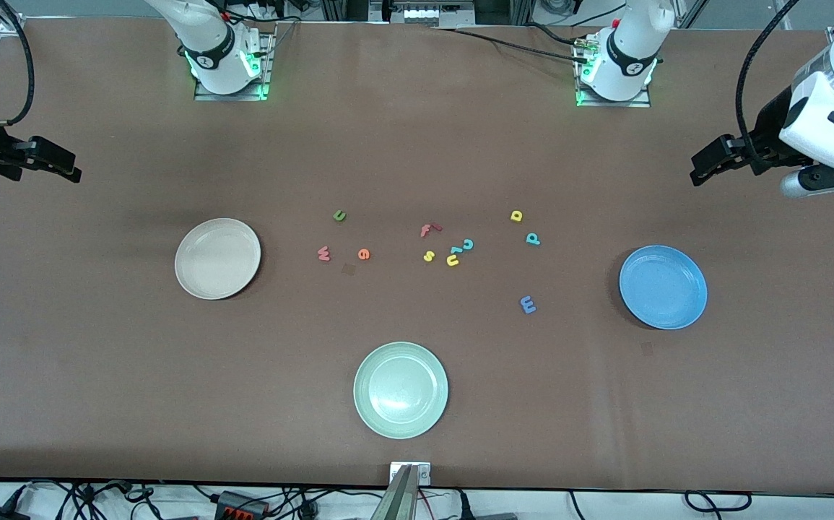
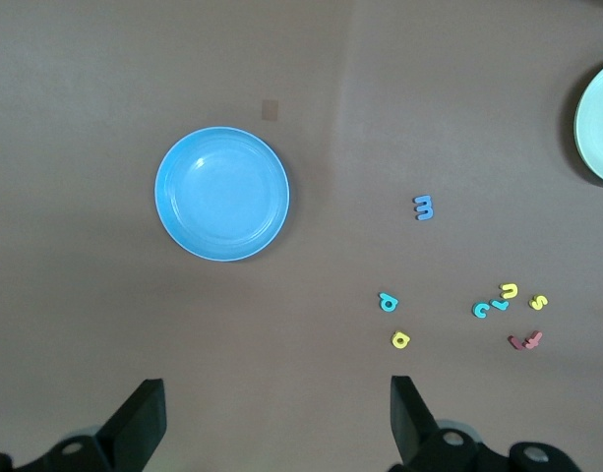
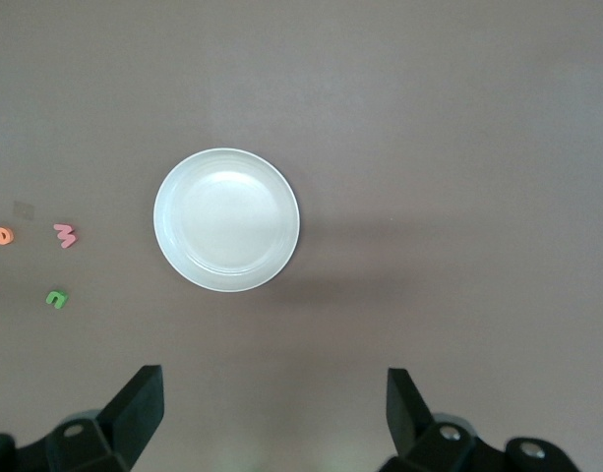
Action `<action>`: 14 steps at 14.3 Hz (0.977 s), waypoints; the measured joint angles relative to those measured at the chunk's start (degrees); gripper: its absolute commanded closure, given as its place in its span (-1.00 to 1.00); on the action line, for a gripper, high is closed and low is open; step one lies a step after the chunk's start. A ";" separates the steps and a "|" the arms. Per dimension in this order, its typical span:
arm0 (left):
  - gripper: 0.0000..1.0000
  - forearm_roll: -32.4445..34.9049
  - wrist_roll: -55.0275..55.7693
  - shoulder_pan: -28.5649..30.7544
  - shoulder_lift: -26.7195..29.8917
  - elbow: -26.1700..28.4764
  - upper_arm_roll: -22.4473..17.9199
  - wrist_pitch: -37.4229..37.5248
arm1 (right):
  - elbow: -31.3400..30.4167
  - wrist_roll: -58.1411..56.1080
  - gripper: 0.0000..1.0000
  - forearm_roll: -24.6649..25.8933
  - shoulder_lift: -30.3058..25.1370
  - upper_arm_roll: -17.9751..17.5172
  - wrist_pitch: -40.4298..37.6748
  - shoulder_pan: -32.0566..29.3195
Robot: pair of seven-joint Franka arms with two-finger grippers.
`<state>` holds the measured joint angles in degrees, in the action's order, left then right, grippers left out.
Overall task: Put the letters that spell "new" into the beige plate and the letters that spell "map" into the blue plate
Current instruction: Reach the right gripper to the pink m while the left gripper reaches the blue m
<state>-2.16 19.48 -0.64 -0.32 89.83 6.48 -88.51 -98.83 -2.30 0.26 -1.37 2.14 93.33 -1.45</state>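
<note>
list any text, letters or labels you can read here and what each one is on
No printed words, brands or numbers are readable; the only characters are loose toy letters on the table:
"n" dark green letter
"w" salmon-pink letter
"e" orange letter
"f" red letter
"s" yellow letter
"u" yellow letter
"c" teal letter
"a" yellow letter
"p" teal letter
"m" dark blue letter
The round marks on the arm bases are too small to read.

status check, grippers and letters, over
Left gripper and right gripper open, empty, waiting at table ends. All letters on table; beige plate, blue plate empty. Nothing blocking.
</note>
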 measured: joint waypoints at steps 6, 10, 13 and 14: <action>-1.00 0.00 0.17 0.35 -0.28 0.00 -0.05 0.52 | -0.24 -0.26 -1.00 0.00 1.01 -0.04 -0.15 0.04; -1.00 0.00 0.11 0.35 -1.94 0.01 -0.04 0.39 | -0.79 -0.40 -1.00 -0.16 2.86 -0.24 -0.09 1.00; -1.00 0.00 0.06 -0.19 -6.90 0.03 0.17 -1.96 | -1.97 -0.18 -1.00 -1.37 5.72 -0.54 1.30 6.23; -1.00 -0.01 0.02 -0.47 -8.83 0.03 0.40 -2.49 | -2.18 0.21 -1.00 -2.99 7.21 -0.67 2.30 8.19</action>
<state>-2.17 19.49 -1.11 -9.16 89.86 6.87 -91.00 -101.01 -2.10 -2.73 5.84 1.47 95.63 6.74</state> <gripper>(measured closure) 0.000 0.000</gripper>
